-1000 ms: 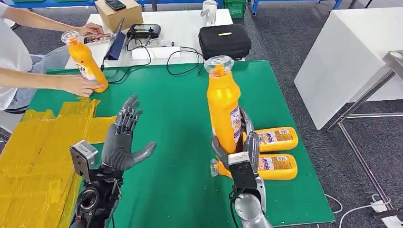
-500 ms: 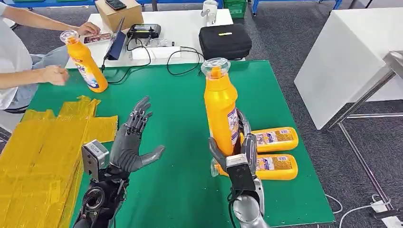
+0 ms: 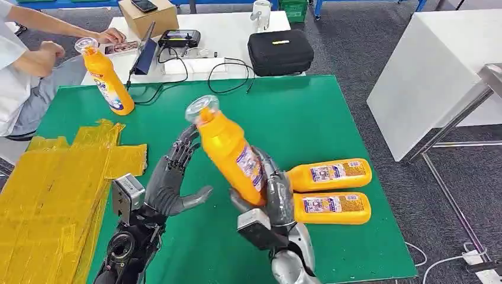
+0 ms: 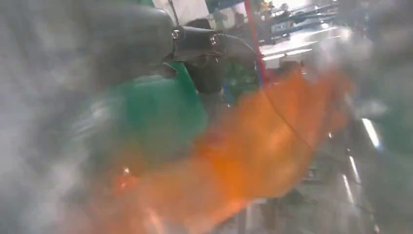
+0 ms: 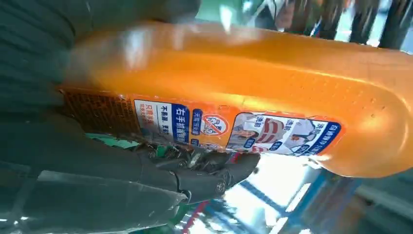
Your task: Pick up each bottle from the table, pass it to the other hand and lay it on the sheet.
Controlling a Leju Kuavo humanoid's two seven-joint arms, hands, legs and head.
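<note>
Head view gives you the right hand [image 3: 273,198] clamped low on the bottle [image 3: 228,148], tilted toward your left hand [image 3: 171,177], whose fingers are spread and empty beside it. Release early and it could drop onto the green table [image 3: 296,112]. Open room lies left, toward the yellow sheet [image 3: 47,183].

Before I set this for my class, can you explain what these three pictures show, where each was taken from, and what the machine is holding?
A humanoid robot with one black arm and one silver arm works at a green table. The wide picture comes from its head, looking down. The other two come from wrist cameras; the left one is blurred. Its right hand grips a tilted orange plastic bottle, leaning it toward the open left hand. Two matching bottles lie on the table and another stands near a seated person. The crinkled yellow sheet lies on the left.
</note>
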